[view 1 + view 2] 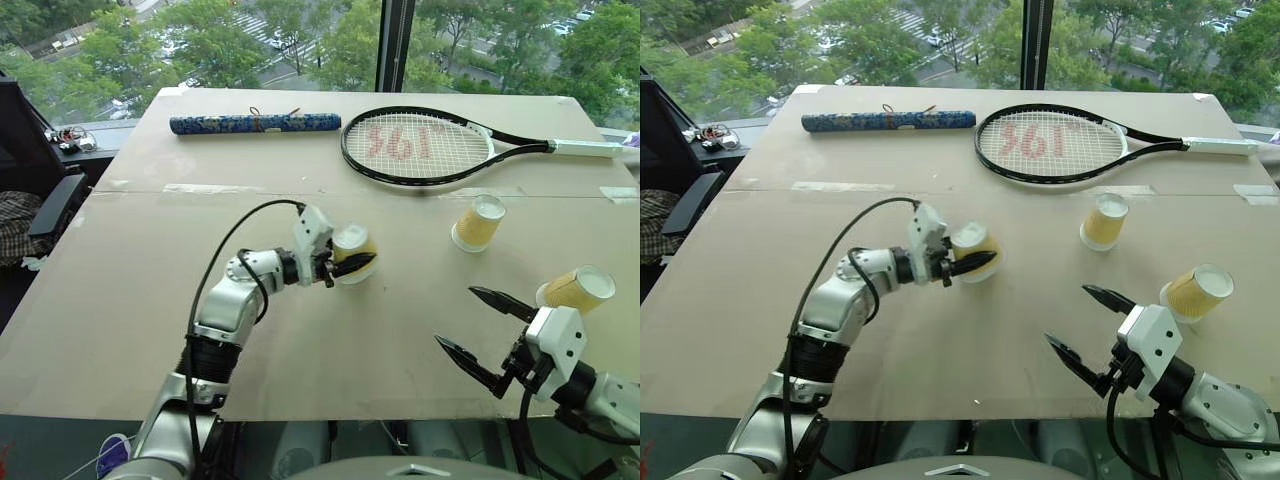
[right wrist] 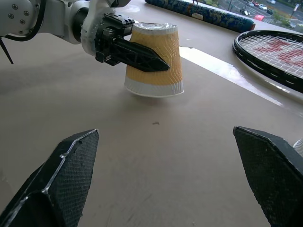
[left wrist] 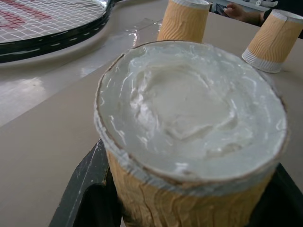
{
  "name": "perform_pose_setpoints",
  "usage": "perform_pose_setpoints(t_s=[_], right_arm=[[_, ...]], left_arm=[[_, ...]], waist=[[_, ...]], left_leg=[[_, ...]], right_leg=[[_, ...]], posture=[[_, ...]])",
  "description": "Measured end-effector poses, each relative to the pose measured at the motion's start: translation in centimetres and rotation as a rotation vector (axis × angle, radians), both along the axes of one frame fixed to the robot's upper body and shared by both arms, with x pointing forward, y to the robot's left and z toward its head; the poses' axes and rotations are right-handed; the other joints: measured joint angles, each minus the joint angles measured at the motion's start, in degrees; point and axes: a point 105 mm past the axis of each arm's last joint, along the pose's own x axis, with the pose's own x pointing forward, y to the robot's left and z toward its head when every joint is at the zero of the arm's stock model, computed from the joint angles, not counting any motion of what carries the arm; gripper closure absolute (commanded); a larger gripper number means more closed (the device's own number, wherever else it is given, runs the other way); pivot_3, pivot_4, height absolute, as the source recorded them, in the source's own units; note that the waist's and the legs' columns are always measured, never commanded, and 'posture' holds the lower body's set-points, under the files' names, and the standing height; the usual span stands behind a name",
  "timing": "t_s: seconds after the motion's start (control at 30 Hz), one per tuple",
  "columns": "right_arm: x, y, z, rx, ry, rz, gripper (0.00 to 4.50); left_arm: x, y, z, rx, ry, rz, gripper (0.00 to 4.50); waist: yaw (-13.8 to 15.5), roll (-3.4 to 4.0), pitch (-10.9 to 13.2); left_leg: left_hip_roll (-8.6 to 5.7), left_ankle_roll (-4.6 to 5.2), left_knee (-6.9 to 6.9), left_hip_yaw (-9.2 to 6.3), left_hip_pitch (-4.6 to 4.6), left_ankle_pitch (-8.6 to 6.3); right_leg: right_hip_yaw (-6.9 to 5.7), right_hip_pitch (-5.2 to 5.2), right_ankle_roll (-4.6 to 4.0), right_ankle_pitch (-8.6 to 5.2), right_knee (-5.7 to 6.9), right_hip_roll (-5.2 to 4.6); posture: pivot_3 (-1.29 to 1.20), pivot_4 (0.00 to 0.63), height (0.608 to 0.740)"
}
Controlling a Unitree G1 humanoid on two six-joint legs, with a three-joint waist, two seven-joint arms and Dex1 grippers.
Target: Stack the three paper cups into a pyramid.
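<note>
My left gripper (image 1: 358,257) is shut on one paper cup (image 1: 352,243) near the middle of the table (image 1: 150,300). The cup is upside down, its white base (image 3: 189,118) uppermost, and one black finger (image 2: 142,54) lies across its yellow-orange side. Its rim sits at or just above the table; I cannot tell which. A second upside-down cup (image 1: 479,222) stands to the right, below the racket. The third cup (image 1: 577,288) stands further right and nearer. My right gripper (image 1: 455,315) is open, nothing in it, just left of that third cup.
A black tennis racket (image 1: 420,145) with red lettering lies at the back right. A blue patterned roll (image 1: 255,123) lies at the back left. A taped seam (image 1: 200,188) runs across the table. A dark chair (image 1: 40,200) stands off the left edge.
</note>
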Motion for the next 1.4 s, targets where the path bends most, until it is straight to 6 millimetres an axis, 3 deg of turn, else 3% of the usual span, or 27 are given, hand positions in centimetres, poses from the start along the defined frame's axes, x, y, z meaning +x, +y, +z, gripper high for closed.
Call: perform_pose_setpoints(t_s=[0.07,0.1,0.2,0.4,0.53,0.7,0.8,1.03,1.27,1.4], right_arm=[[0.0,-0.1,-0.1,-0.002,-0.001,-0.01,0.0],[0.0,0.0,0.0,-0.002,-0.003,-0.017,0.0],[0.0,-0.1,-0.1,-0.002,-0.006,-0.032,0.0],[0.1,-0.2,0.0,-0.005,-0.015,-0.064,0.0],[0.8,-1.2,0.4,0.003,-0.052,-0.156,0.0],[1.7,-4.7,1.9,-0.041,-0.154,-0.37,0.0],[2.3,-7.6,2.5,-0.098,-0.209,-0.527,0.0],[2.1,-12.2,2.2,-0.147,-0.172,-0.782,0.0],[1.9,-13.6,0.4,-0.058,-0.049,-0.909,0.0],[2.9,-13.7,-0.3,0.048,0.002,-0.951,0.0]], left_arm=[[0.1,-0.2,-0.2,0.011,-0.007,-0.005,1.44],[0.1,-0.4,-0.6,0.03,-0.014,-0.02,1.41],[0.1,-0.9,-0.9,0.034,-0.023,-0.048,0.09],[-0.2,-0.6,-0.5,-0.004,-0.014,-0.058,0.04],[-1.7,1.9,1.2,-0.041,-0.003,-0.074,0.04],[-4.3,5.6,2.4,-0.036,0.026,-0.078,0.04],[-6.2,6.6,2.5,-0.023,0.054,-0.112,0.04],[-10.6,4.4,3.7,-0.013,0.076,-0.332,0.04],[-11.5,2.6,5.3,-0.048,0.042,-0.396,0.04],[-12.7,1.7,6.2,-0.055,0.026,-0.425,0.04]], waist=[[-0.03,0.0,0.0],[0.03,0.0,0.0],[0.04,0.0,0.0],[-0.05,0.01,0.0],[-0.25,0.05,0.02],[-0.02,0.13,0.05],[0.14,0.16,0.06],[0.06,0.25,0.11],[-0.23,0.34,0.11],[-0.49,0.37,0.14]], left_leg=[[0.01,0.0,0.0,0.0,0.0,0.0],[0.0,0.0,0.0,-0.01,0.0,0.0],[0.0,0.0,0.01,0.0,0.0,0.0],[0.03,0.0,0.01,-0.02,0.0,0.0],[0.1,0.0,-0.02,-0.03,0.02,0.0],[0.13,0.0,-0.02,-0.01,0.0,0.0],[0.1,0.0,-0.01,0.02,0.0,0.0],[0.1,0.0,-0.03,0.04,0.0,0.0],[0.12,0.0,-0.03,0.07,0.01,0.0],[0.12,0.0,-0.03,0.09,0.0,0.0]], right_leg=[[0.0,0.0,0.01,0.0,0.0,0.01],[0.0,0.0,0.0,-0.01,0.01,0.01],[0.01,0.0,0.01,-0.01,0.0,0.01],[0.0,0.0,0.01,-0.01,0.0,0.01],[-0.01,-0.02,0.0,-0.01,0.02,0.01],[-0.01,-0.03,0.02,-0.05,0.01,-0.01],[0.0,-0.02,0.03,-0.05,-0.01,-0.06],[0.03,-0.02,0.02,-0.06,-0.04,-0.06],[0.07,-0.03,0.03,-0.06,-0.04,-0.01],[0.1,-0.04,0.03,-0.06,-0.05,-0.01]], posture=[[0.0,0.15,0.74],[0.0,0.15,0.74],[0.0,0.15,0.74],[0.0,0.15,0.74],[0.0,0.15,0.74],[0.0,0.15,0.74],[0.0,0.15,0.74],[0.0,0.15,0.74],[0.0,0.15,0.74],[0.0,0.15,0.74]])
